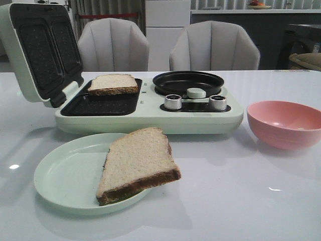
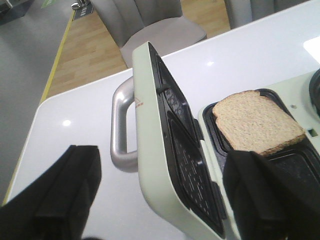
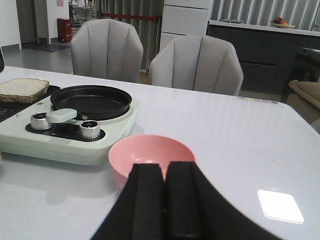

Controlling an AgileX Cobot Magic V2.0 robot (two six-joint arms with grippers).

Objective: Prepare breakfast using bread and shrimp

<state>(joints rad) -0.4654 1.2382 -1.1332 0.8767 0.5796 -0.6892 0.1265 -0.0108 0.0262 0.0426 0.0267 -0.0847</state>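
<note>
One slice of bread [image 1: 113, 84] lies on the far half of the open sandwich maker's dark lower plate [image 1: 100, 106]. A second slice of bread [image 1: 138, 160] rests on the pale green plate [image 1: 65, 175], overhanging its right rim. In the left wrist view my left gripper [image 2: 162, 152] is open, its fingers [image 2: 65, 190] wide apart, with the raised lid [image 2: 170, 150] showing between them and the grilled slice [image 2: 257, 122] beyond. My right gripper [image 3: 165, 167] is closed on the shrimp, just in front of the pink bowl [image 3: 145, 150]. Only an orange sliver shows between that gripper's fingers; the shrimp is otherwise hidden.
The pale green sandwich maker [image 1: 150, 118] carries a round black pan [image 1: 188, 82] and two silver knobs [image 1: 173, 102]. The pink bowl [image 1: 286, 123] stands to its right. Two grey chairs [image 1: 113, 45] sit behind the white table. Neither arm shows in the front view.
</note>
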